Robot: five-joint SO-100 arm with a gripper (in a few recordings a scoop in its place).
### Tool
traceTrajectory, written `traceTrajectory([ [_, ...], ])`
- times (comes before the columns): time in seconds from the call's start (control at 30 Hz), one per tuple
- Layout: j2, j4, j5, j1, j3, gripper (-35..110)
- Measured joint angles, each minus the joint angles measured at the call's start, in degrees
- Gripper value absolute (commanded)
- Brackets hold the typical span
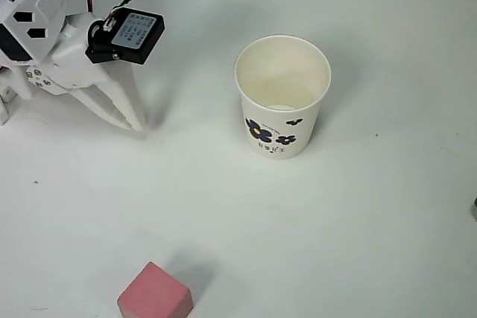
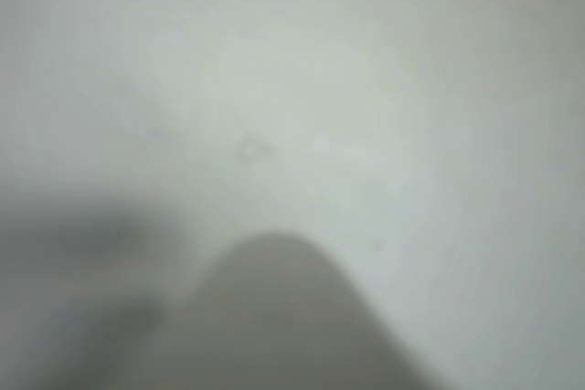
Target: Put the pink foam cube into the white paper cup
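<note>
Right, your gripper (image 1: 134, 121) sits up in the top-left corner of the overhead view, white fingers (image 1: 119, 98) pointing down toward the table (image 1: 358, 221), tips close together and touching nothing. From above they look nearly pinched, with no gap you could call daylight between them, but I cannot tell for sure whether they are fully clenched. A black box with a label (image 1: 127, 35) rides on the wrist just above them.

Your white paper cup (image 1: 282, 94) stands upright near the middle of the overhead view, to the right of the gripper and well apart from it, mouth open to the camera, blue flowers with yellow centres on the side facing you.

Your pink foam cube (image 1: 155, 293) lies flat on the table at the bottom edge of that view, below the gripper and down-left of the cup, well apart from both, partly cut by the frame.

Your wrist view is blurred: pale table surface (image 2: 366, 89) and a grey rounded shape (image 2: 283, 317) rising from the bottom edge, too soft to name.
</note>
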Motion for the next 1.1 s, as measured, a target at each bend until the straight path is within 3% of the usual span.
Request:
traceTrajectory([
  [0.23, 0.00, 0.00, -0.79, 6.33, 0.00, 0],
  [0.6, 0.00, 0.18, -1.49, 5.36, 0.00, 2],
  [1.1, 0.00, 4.39, -2.37, 6.06, -6.86, 36],
])
